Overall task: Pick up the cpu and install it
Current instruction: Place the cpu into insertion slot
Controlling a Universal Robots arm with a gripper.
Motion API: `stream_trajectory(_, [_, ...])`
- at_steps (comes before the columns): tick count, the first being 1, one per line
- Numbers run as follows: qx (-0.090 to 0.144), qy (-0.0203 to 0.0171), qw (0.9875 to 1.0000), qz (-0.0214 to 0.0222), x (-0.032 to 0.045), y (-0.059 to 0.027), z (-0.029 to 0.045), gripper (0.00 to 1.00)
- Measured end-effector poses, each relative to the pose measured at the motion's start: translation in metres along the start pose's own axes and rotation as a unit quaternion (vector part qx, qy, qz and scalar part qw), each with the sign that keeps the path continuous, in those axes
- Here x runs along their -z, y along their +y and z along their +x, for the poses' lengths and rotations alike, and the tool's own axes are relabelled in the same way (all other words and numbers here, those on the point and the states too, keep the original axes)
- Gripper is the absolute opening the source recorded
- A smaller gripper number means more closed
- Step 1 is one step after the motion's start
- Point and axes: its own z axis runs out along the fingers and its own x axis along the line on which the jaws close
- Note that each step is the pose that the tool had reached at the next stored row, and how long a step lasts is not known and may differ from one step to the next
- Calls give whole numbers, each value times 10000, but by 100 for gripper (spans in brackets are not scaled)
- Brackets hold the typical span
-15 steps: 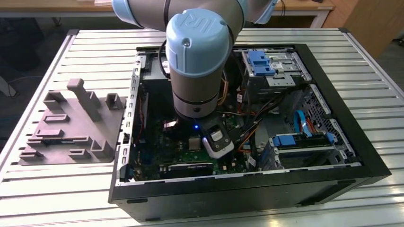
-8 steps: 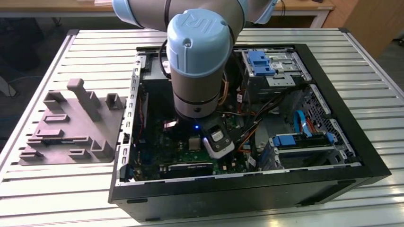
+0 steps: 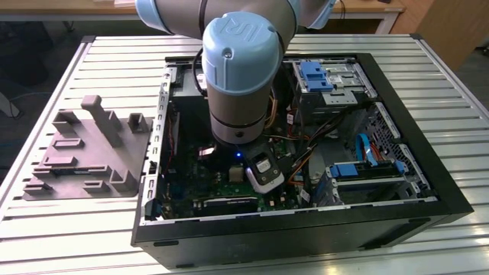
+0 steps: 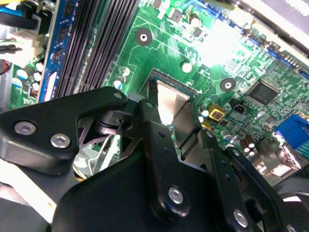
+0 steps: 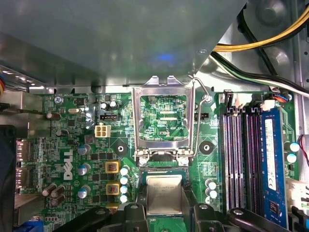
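Claw grasping cpu over motherboard socket.

Exterior view: arm [image 3: 240,86] reaches into open computer case [image 3: 306,229] on the worktop [image 3: 68,229]; grey tray [image 3: 84,154] at case's 9 o'clock.
Both wrist views: claw [image 5: 164,212] clenched on cpu [image 5: 164,193] [image 4: 169,99], memory slots [image 5: 241,154] beside; open socket frame [image 5: 164,121] adjacent.

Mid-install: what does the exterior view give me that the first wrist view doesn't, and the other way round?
Exterior view alone: the grey plastic tray with upright posts on the slatted metal table, beside the black computer case at the exterior view's left.
First wrist view alone: the hinged metal socket frame raised open, and the pale silvery square cpu chip between the sides of the tool.
Both: the green motherboard.
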Motion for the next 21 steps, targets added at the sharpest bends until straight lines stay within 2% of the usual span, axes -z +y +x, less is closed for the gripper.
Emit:
stream_trajectory(8, [0,-1,10000,-2,-1,0,0,39])
stream_trajectory(9, [0,0,10000,-2,-1,0,0,45])
stream_trajectory(12, [-1,0,10000,-1,3,0,0,45])
stream_trajectory(21, [5,0,10000,-1,63,5,0,45])
